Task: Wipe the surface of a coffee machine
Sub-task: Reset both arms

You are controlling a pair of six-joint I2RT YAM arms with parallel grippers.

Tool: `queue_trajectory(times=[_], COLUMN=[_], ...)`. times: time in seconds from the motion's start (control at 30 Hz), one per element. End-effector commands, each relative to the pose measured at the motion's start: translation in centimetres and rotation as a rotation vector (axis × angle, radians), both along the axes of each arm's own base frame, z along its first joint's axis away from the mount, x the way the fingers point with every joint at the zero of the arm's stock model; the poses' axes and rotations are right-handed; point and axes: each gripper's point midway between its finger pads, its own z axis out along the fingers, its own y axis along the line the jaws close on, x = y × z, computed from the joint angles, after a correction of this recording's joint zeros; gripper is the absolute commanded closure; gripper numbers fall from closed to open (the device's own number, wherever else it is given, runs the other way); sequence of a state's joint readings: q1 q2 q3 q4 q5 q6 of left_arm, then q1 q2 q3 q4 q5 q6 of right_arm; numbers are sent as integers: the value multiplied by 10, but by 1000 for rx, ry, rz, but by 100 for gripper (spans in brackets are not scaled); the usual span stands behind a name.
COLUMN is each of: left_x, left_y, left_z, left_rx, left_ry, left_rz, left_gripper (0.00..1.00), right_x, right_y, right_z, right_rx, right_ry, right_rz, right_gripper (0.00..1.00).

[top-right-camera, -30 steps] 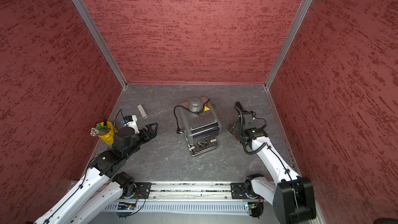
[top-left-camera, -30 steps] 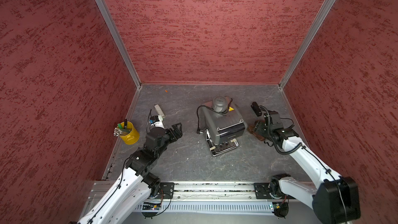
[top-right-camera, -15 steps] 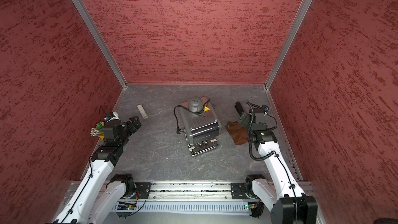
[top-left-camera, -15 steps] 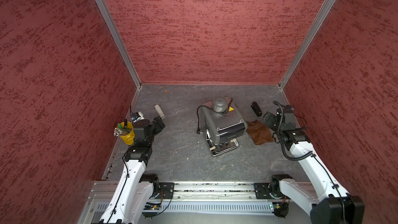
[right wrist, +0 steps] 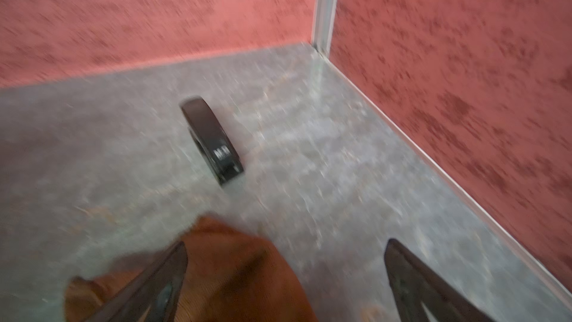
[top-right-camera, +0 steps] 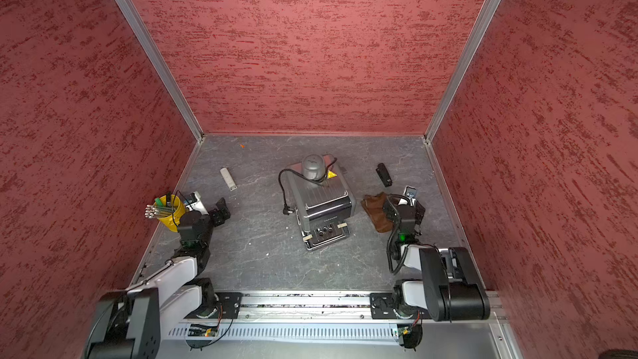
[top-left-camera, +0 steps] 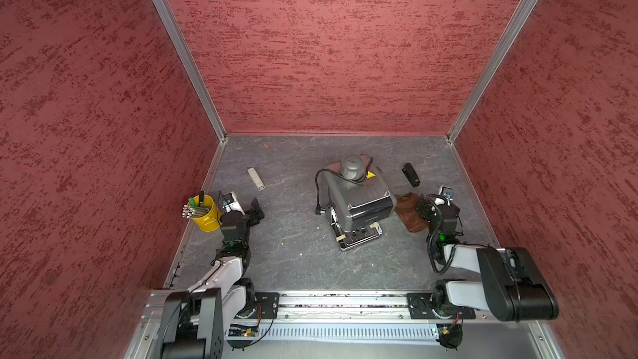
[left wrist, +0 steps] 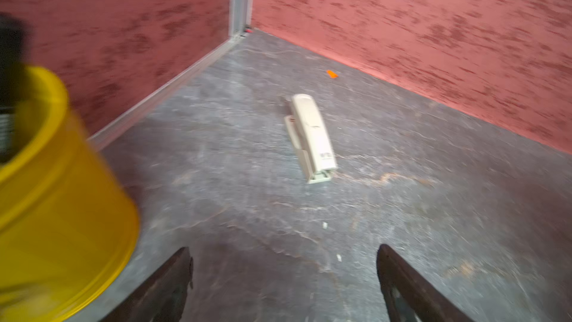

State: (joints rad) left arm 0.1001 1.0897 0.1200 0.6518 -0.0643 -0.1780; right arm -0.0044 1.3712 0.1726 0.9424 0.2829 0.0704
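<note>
Two hands, both spread wide, both empty. Left hand (left wrist: 283, 250) sits low over bare tabletop (top-left-camera: 293, 264) near the left edge, just beside a yellow cup (top-left-camera: 207, 219) of sticks (top-left-camera: 188, 210). A beige stapler (left wrist: 312, 137) lies ahead of it, toward the far left corner.

Right hand (right wrist: 286, 246) is near the right edge, one finger (right wrist: 161, 277) over a crumpled brown cloth (top-left-camera: 407, 215), the other over bare tabletop. Wrist view blurred, so cannot tell if the finger touches the cloth. Black stapler (top-left-camera: 411, 174) lies beyond the cloth, toward the far right corner.

Coffee machine (top-left-camera: 357, 202) stands upright about mid-tabletop, slightly askew, apart from both hands. Grey dome (top-left-camera: 352, 166) at its far end, yellow sticker (top-left-camera: 370, 175) beside the dome, dark front and drip tray (top-left-camera: 359, 240) toward the near edge. Black cord (top-left-camera: 317, 191) loops off its left side down to the tabletop. The cloth lies just beside its right side.
</note>
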Motion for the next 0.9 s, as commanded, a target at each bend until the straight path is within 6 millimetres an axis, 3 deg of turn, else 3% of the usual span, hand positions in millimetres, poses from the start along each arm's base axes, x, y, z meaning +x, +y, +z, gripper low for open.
queue_trajectory(times=[0.0, 0.13, 0.23, 0.27, 0.33, 0.4, 0.47, 0.87], left_x=[31, 44, 52, 58, 69, 83, 83, 83], left_y=[-25, -45, -57, -58, -51, -30, -21, -22], left_z=[51, 45, 28, 24, 20, 16, 13, 13], left_rx=[80, 156, 186, 199, 190, 171, 142, 147], left_ry=[-204, -215, -215, -206, -129, -79, -59, -53], left_rz=[-178, -279, -335, -331, -277, -154, -129, -122], left_gripper=[7, 5, 5, 3, 0, 1, 1, 0], right_x=[24, 25, 30, 32, 32, 31, 31, 37], right_y=[16, 15, -10, -10, -9, -9, -9, -4], right_z=[45, 37, 32, 34, 34, 34, 35, 32], right_rx=[-25, -21, 21, 11, 12, 10, 11, 6], right_ry=[-223, -211, -177, -183, -179, -182, -184, -162], right_rz=[128, 131, -17, -14, -12, -12, -11, 18], right_gripper=[1, 1, 1, 1, 1, 1, 1, 1])
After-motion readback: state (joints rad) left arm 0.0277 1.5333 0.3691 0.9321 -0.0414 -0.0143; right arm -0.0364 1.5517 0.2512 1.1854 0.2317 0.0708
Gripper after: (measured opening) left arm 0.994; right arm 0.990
